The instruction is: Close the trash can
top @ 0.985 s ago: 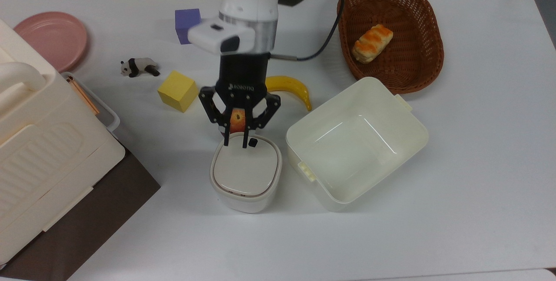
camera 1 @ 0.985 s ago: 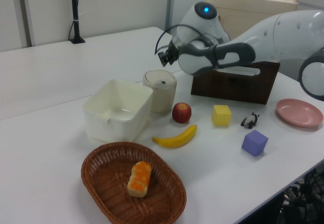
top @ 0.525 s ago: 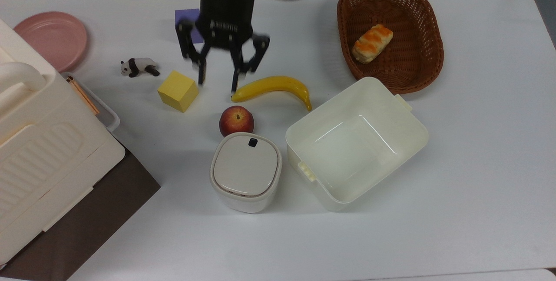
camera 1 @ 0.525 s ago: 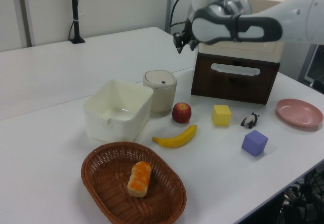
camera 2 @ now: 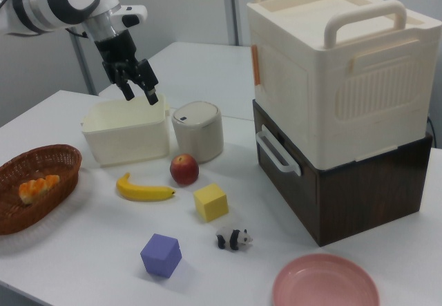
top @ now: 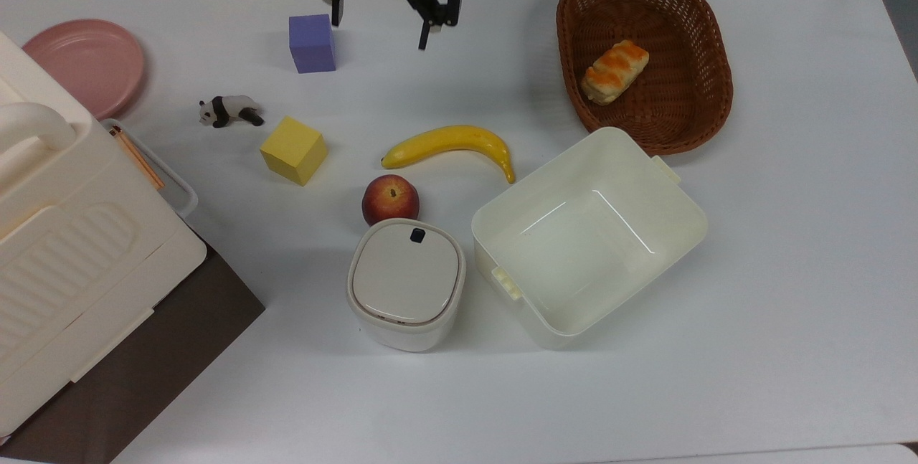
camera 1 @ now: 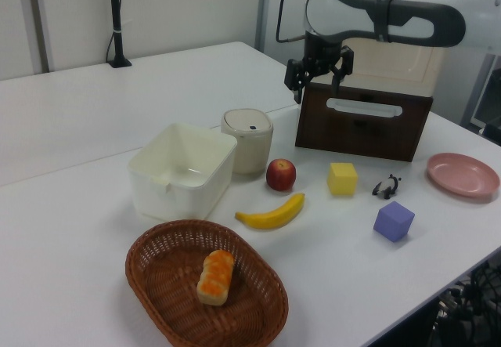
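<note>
The trash can point(top: 406, 283) looks light, hard and smooth (lid lies flat); push the lid top; the tool point(top: 378, 11) hangs spread, empty.

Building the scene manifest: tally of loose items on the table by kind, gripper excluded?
Containers: 4: trash can, lidless tub, wicker basket, stacked storage boxes
Food: 3: apple, banana, bread
Blocks: 2: yellow cube, purple cube
Plates: 1: pink plate
Toys: 1: panda figure
Total: 11
</note>
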Tool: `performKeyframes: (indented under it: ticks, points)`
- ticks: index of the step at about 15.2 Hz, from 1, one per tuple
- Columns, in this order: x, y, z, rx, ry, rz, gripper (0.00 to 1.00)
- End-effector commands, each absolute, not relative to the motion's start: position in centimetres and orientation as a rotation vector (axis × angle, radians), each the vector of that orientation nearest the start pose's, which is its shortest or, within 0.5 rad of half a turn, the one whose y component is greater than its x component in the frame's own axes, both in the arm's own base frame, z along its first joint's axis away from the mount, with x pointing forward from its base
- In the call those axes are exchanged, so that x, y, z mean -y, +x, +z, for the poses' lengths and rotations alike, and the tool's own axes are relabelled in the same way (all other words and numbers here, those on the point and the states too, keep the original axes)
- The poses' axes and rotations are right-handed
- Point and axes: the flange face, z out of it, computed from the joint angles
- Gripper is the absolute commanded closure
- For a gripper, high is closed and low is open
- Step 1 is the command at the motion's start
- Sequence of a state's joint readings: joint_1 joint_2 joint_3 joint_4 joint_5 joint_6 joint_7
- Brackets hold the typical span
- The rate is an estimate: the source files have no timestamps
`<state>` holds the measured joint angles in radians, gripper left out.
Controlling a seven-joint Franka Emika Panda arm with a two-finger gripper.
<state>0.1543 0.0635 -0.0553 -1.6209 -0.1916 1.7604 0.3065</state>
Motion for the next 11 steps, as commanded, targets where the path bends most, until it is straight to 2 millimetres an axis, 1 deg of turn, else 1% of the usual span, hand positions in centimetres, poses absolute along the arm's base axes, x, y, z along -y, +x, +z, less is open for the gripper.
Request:
performKeyframes:
  ticks: [1,2,3,5,7,9,11]
  points:
    - [-1.7,57.1,61.0,-0.356,-3.193,-0.091,0.00]
    - [-1.2,56.4,62.0,-0.338,-3.174,-0.095,0.00]
    - [-0.7,56.1,62.4,-0.318,-3.163,-0.096,0.00]
    - [0.4,55.9,62.7,-0.343,-3.126,-0.093,0.00]
    - [0.3,55.9,62.7,-0.343,-3.109,-0.092,0.00]
    - [-0.4,56.0,62.6,-0.321,-3.111,-0.094,0.00]
    - [-0.4,56.2,62.5,-0.312,-3.112,-0.097,0.00]
